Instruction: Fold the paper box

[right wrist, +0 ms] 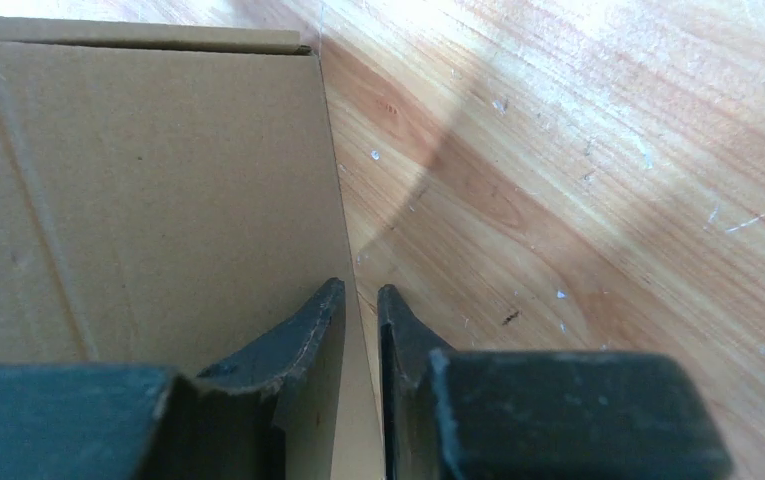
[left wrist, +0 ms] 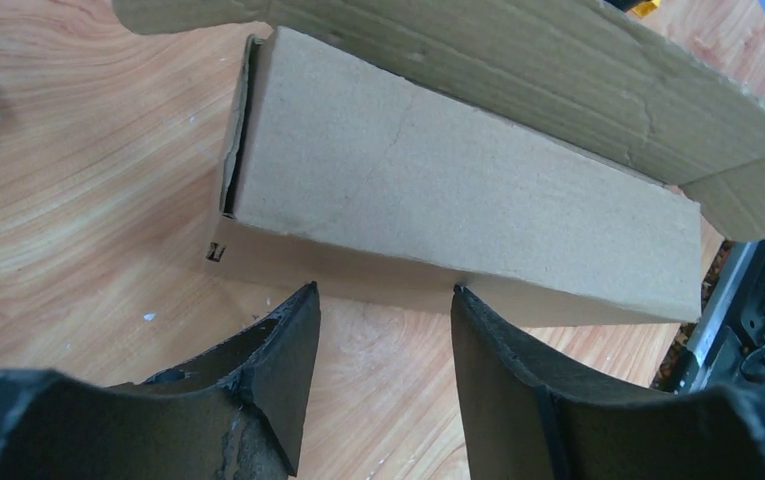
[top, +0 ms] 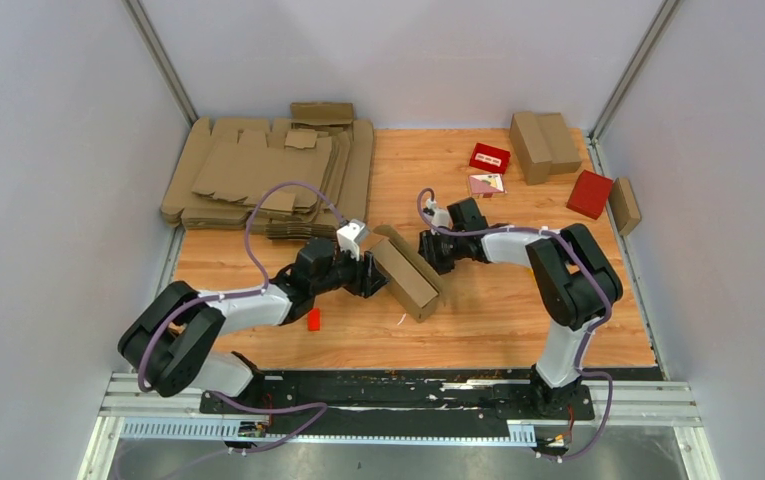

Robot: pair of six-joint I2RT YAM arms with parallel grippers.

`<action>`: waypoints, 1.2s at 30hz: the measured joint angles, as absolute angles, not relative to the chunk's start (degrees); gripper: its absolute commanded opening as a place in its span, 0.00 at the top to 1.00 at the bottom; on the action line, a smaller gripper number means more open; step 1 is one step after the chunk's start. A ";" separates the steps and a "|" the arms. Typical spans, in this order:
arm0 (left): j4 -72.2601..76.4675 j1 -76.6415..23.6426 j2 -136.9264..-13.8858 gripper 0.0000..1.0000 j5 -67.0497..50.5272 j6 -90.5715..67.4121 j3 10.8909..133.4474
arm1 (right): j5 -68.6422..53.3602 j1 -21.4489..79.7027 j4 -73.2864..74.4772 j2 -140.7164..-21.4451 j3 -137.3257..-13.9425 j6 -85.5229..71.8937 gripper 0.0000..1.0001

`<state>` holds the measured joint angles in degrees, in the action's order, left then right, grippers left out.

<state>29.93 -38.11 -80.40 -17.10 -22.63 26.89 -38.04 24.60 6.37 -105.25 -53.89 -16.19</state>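
While the paper box [top: 410, 280] lies near the centre of the counter [top: 518, 320], with its long axis running from 10 o'clock to 4 o'clock, one flap [left wrist: 518, 70] stands open beyond its top panel in the left wrist view. The left hand [left wrist: 386, 300], at the box's 9 o'clock, is partly open and empty, its tips just short of the side wall. The right hand [right wrist: 358, 295], at the box's 2 o'clock, is narrow and empty beside a cardboard panel edge. Flat blanks [top: 258, 175] lie stacked at the counter's 11 o'clock.
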 measured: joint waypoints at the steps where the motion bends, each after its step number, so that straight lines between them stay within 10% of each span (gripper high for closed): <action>1: 29.26 -38.11 -80.01 0.38 -16.67 -22.57 26.89 | -38.02 24.71 6.37 -105.25 -53.89 -16.21 0.79; 9: 25.74 -37.87 -72.27 0.42 -10.70 -22.26 25.56 | -35.55 24.71 6.39 -103.00 -52.93 -16.25 0.75; 22: 25.91 -34.02 -68.77 0.10 -6.76 -23.33 21.74 | -30.41 24.71 7.27 -97.30 -52.49 -16.23 0.67; 36: 29.69 -32.84 -69.56 0.21 -7.40 -24.82 22.48 | -28.93 24.69 9.85 -89.14 -52.56 -16.43 0.55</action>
